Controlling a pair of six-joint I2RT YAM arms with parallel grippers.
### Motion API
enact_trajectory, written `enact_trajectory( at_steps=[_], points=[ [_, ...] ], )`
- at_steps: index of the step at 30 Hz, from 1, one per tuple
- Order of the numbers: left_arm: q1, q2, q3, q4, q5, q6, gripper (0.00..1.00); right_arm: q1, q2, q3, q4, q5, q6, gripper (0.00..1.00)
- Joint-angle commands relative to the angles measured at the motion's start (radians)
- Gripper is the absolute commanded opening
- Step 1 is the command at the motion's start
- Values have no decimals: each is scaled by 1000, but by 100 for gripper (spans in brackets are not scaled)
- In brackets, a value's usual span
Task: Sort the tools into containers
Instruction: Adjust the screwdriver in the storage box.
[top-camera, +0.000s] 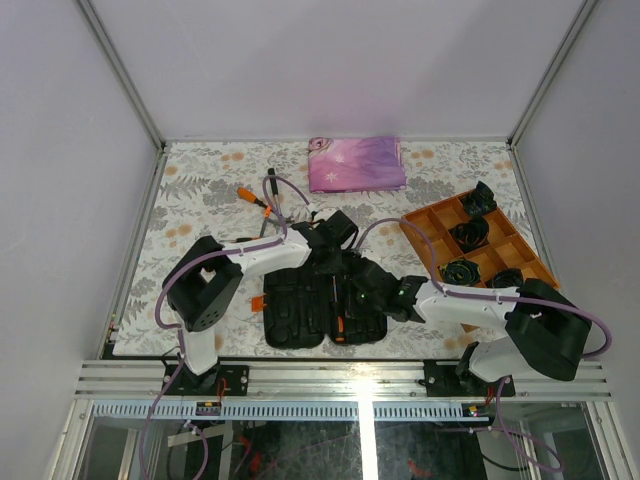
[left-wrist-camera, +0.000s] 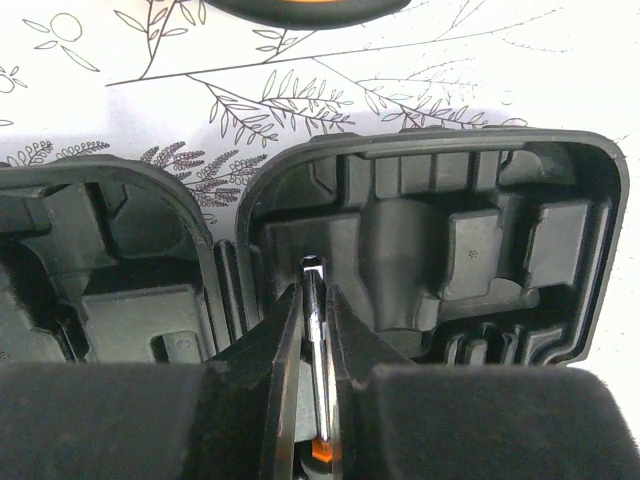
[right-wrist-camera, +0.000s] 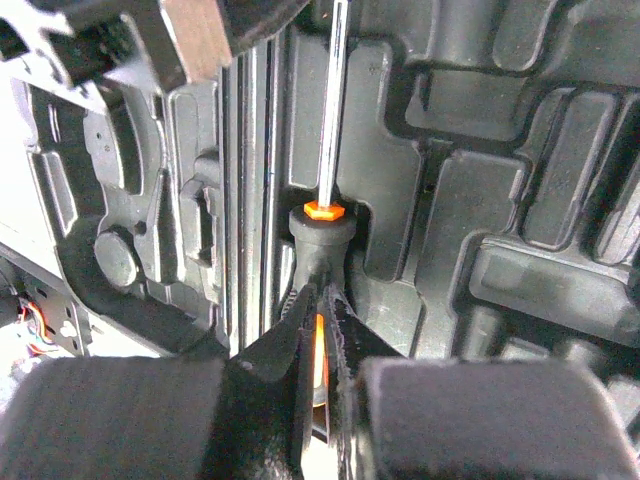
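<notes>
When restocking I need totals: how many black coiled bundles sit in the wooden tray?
4 bundles in the wooden tray: one in the far compartment, one nearer, two side by side nearest the right arm. It covers the tray's near corner, so more may be hidden.

A cloth with a grey and orange leaf-and-flower print (top-camera: 200, 190) covered the table, and its printed sprigs also showed in the left wrist view (left-wrist-camera: 150, 60). A folded pink-purple cloth (top-camera: 357, 163) lay flat at the far edge, near the middle. On the right side sat a brown wooden tray (top-camera: 438, 217), divided into compartments and turned at an angle to the table edge. Four black coiled bundles lay in it, each in its own compartment: one at the far end (top-camera: 483, 200), one just nearer (top-camera: 470, 235), and two side by side nearer still (top-camera: 461, 271) (top-camera: 506, 278). Plain white walls (top-camera: 300, 60) enclosed the table.
</notes>
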Motion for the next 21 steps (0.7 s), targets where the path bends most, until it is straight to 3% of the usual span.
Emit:
enact_trajectory(
  at_steps=[1,11,21],
  points=[
    [-6,58,-18,-58,-14,29,0,1,63,-34,-210,146,-19,7],
    [-6,63,-145,35,31,19,0,0,122,16,-328,214,-24,6],
    [-5,50,-289,125,79,-12,0,1,217,1,-326,196,-32,5]
  ],
)
